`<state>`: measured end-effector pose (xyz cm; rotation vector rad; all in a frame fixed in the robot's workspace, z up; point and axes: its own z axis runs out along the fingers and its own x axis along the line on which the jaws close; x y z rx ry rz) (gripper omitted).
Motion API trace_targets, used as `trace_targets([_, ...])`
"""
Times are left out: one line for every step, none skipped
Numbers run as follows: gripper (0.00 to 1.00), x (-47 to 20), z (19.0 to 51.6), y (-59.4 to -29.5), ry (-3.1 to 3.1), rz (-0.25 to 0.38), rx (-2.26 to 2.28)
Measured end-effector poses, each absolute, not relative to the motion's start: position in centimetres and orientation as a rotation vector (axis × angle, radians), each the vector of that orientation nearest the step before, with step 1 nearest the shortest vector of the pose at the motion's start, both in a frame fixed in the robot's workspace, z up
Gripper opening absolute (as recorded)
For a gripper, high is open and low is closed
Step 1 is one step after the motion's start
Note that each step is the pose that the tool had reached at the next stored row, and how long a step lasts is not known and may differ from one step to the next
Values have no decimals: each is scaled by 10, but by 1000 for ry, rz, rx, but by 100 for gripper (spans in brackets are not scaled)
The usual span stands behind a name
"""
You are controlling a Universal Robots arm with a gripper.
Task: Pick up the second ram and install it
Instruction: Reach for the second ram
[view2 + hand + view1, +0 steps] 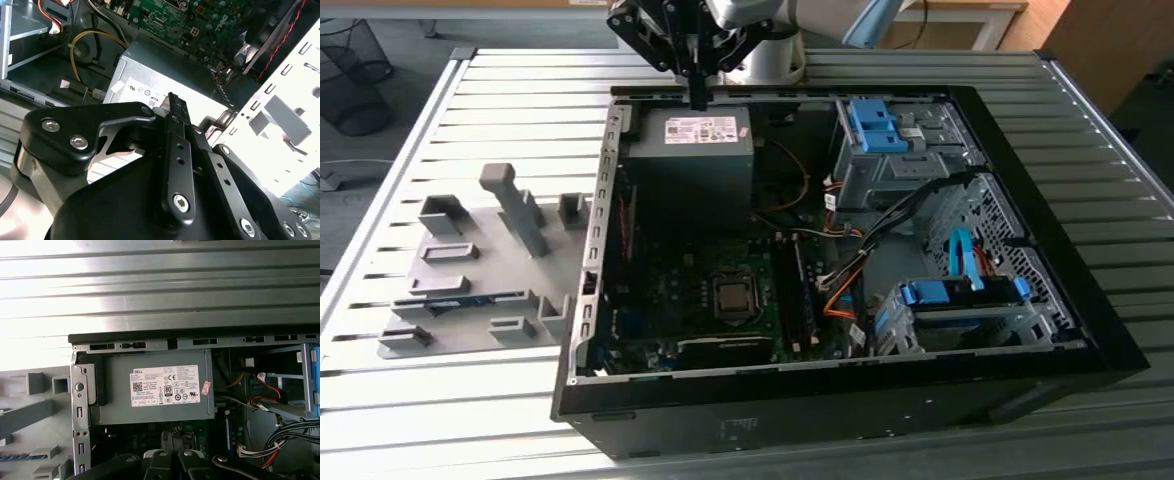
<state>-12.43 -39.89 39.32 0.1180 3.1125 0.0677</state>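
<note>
Black linkage gripper [175, 101] nearest, fingers [177, 135] pressed together, nothing seen pinched, hung over grey power supply box [690, 150]. Second ram [474, 298], thin blue-green stick, seated in grey fixture [480, 245] on desk [854, 65], presumably for grasping.

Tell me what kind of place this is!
Probably a robot lab or workshop. An open computer case sits on a slatted metal table, grey fixture blocks stand beside it, and a robot arm's pincer hangs over the case.
</note>
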Motion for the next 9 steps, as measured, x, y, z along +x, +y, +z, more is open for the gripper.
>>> trace_targets([11,-125,393,-399,3113,68,118])
trace_targets([11,-125,393,-399,3113,68,118])
trace_targets([11,-125,393,-399,3113,68,118])
trace_targets([11,-125,393,-399,3113,68,118])
trace_targets([11,-126,393,-399,3113,68,118])
trace_targets([11,-126,393,-399,3113,68,118])
trace_targets([11,-126,393,-399,3113,68,118])
trace_targets([11,-127,393,-399,3113,68,118])
trace_targets([11,-127,393,-399,3113,68,118])
